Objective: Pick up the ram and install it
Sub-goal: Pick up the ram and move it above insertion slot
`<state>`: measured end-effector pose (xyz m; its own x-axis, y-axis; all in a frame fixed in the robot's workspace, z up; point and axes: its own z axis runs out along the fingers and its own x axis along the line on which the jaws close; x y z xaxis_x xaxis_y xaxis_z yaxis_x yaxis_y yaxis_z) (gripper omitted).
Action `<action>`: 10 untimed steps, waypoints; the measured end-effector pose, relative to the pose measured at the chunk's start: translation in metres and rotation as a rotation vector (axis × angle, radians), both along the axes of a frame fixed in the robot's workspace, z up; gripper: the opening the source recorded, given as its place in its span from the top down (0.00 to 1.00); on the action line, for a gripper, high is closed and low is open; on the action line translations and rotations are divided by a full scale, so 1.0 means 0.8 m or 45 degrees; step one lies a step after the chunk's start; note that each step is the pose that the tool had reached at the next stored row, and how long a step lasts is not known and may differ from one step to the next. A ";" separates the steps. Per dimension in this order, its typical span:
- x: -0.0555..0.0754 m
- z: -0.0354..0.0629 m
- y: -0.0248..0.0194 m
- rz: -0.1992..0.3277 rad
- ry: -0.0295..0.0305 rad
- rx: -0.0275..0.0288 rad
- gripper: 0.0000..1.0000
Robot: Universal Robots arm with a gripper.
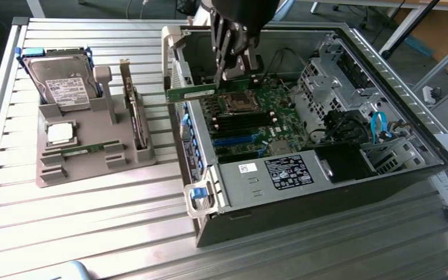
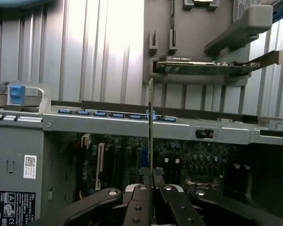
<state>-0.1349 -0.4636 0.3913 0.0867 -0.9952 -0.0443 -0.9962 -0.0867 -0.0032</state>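
Observation:
My gripper [image 1: 226,79] is shut on the ram [image 1: 195,93], a thin green stick held level above the motherboard [image 1: 275,125] inside the open computer case [image 1: 232,219]. The stick juts out past the case wall toward the exterior view's left. In the wrist view the ram [image 2: 151,127] appears edge-on as a thin line rising from between the fingertips of the gripper [image 2: 151,178]. The dark memory slots [image 1: 244,121] lie just below the stick. A second green stick [image 1: 80,150] lies in the grey holder [image 1: 91,166].
The grey holder on the slatted table [image 1: 91,233] also carries a hard drive [image 1: 62,81], a silver processor chip [image 1: 59,133] and an upright dark expansion card [image 1: 135,114]. Drive cages [image 1: 340,76] and cables [image 1: 375,125] fill the case's right part.

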 end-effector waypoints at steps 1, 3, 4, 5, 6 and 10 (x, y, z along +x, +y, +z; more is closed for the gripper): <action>0.004 0.000 0.0000 0.000 0.0000 0.0000 0.88; 0.011 0.000 -0.0001 0.000 0.0001 -0.0001 0.88; 0.015 0.000 -0.0002 0.000 0.0001 -0.0001 0.88; 0.018 0.000 -0.0002 0.000 0.0001 -0.0001 0.88; 0.021 0.000 -0.0003 0.000 0.0000 0.0000 0.88; 0.032 0.000 -0.0004 0.000 0.0000 0.0000 0.88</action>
<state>-0.1097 -0.4639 0.3913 0.0867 -0.9953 -0.0442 -0.9962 -0.0867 -0.0032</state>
